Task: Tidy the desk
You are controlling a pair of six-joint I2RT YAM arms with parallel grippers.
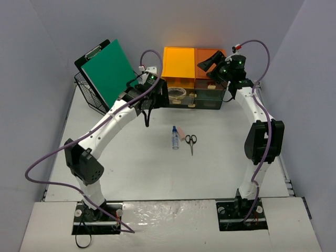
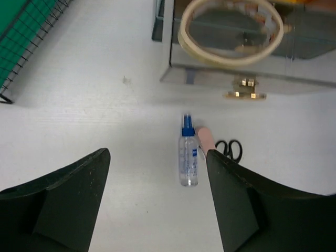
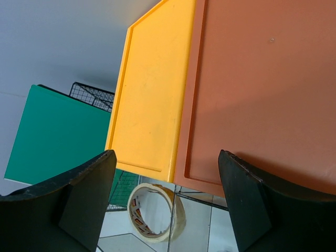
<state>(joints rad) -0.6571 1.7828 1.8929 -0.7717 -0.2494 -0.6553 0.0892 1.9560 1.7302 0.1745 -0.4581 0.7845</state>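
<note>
Lying flat, desk [image 1: 157,173], long axis unclear

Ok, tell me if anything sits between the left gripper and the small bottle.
Nothing visible: only bare desk lies between the open left gripper and the small bottle; the scissors lie beside it.

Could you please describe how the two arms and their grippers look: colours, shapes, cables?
The left arm and the right arm have white tubular links and bulky black joint housings. A thin purple cable runs along each. A small green light glows near each wrist. The left gripper and the right gripper have broad matte black fingers.
</note>
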